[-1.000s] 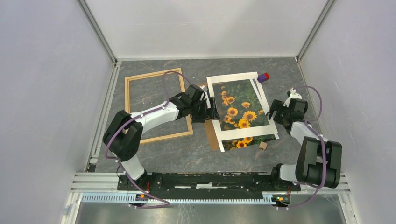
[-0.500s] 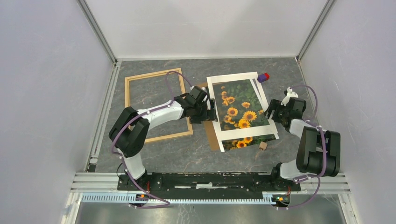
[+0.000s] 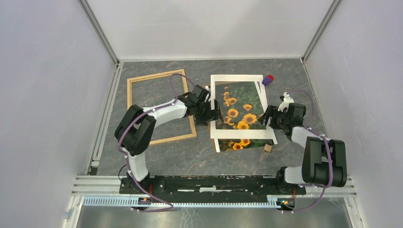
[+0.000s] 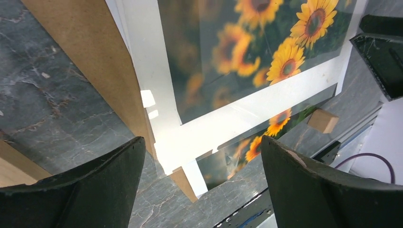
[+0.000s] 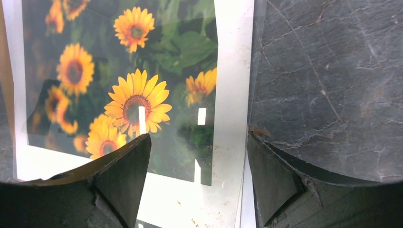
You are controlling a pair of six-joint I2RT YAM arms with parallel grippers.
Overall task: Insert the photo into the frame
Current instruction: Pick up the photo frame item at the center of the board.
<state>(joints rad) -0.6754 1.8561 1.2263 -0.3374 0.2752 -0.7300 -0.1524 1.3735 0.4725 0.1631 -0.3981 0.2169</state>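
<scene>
Sunflower photo (image 3: 242, 102), orange blooms on dark leaves, seemingly glossy

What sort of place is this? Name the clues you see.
Likely a robot lab test cell: white walls enclose a grey marbled tabletop; left arm and right arm stand on a metal rail.

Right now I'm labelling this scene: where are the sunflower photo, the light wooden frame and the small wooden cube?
Rectangular sunflower photo (image 3: 237, 104): top view, middle of the print.
Light natural-wood rectangular frame (image 3: 154, 76): top view, far strip.
Small tan wooden cube (image 3: 267, 148): top view, top face.
</scene>
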